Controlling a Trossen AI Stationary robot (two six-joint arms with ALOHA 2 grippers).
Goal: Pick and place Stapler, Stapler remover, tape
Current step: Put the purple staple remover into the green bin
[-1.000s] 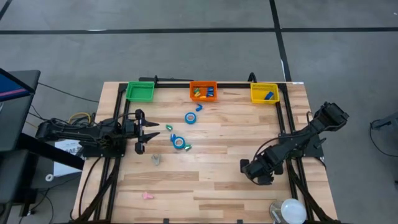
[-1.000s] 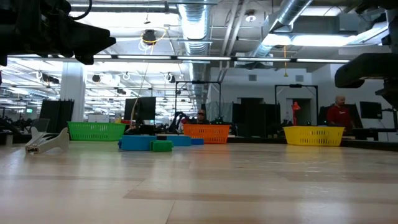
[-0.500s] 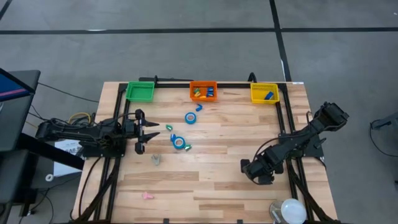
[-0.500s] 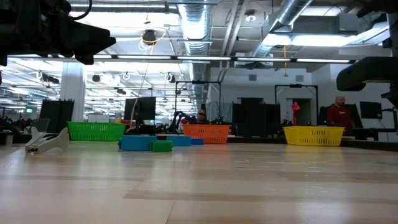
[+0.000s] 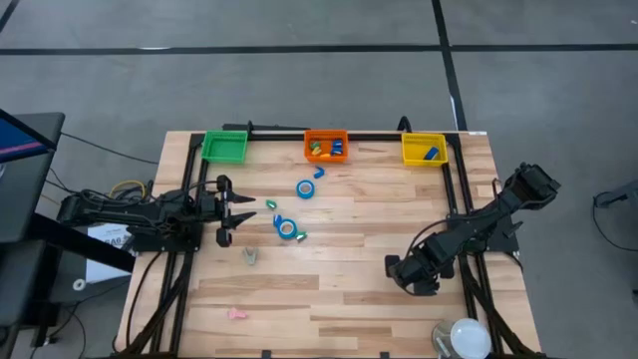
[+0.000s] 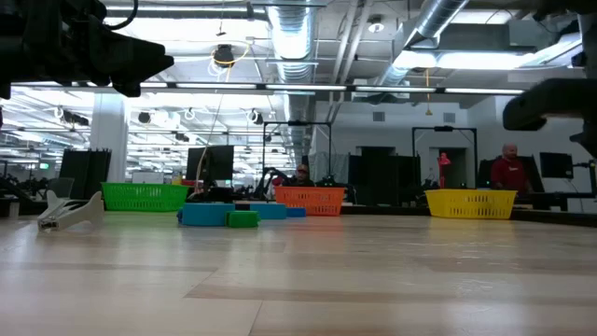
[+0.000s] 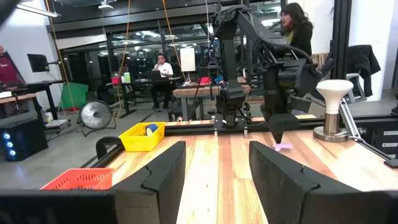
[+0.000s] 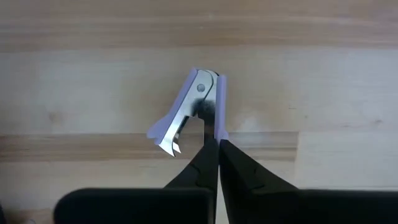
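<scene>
A lilac staple remover (image 8: 194,104) lies flat on the wood near the table's right side. My right gripper (image 8: 212,142) points straight down over it, shut, with its tips at the end of one of the remover's arms. In the high view, this gripper (image 5: 424,284) hides the remover. Two blue tape rolls (image 5: 305,187) (image 5: 286,227) lie flat at mid-table, with small green staplers (image 5: 271,203) beside them. My left gripper (image 5: 237,212) waits open and level at the left edge, holding nothing. My right gripper's shut fingertips (image 8: 216,149) come from above and stand at the free end of the staple remover's one arm (image 8: 222,127). The remover lies flat on the table. Whether the tips touch or pinch it, I cannot tell.
Green (image 5: 224,147), orange (image 5: 326,138) and yellow (image 5: 424,158) bins line the far edge; the orange one holds staplers. A grey staple remover (image 5: 250,256) and a pink one (image 5: 236,314) lie toward the near left. A white lamp (image 5: 464,337) stands at the near right corner.
</scene>
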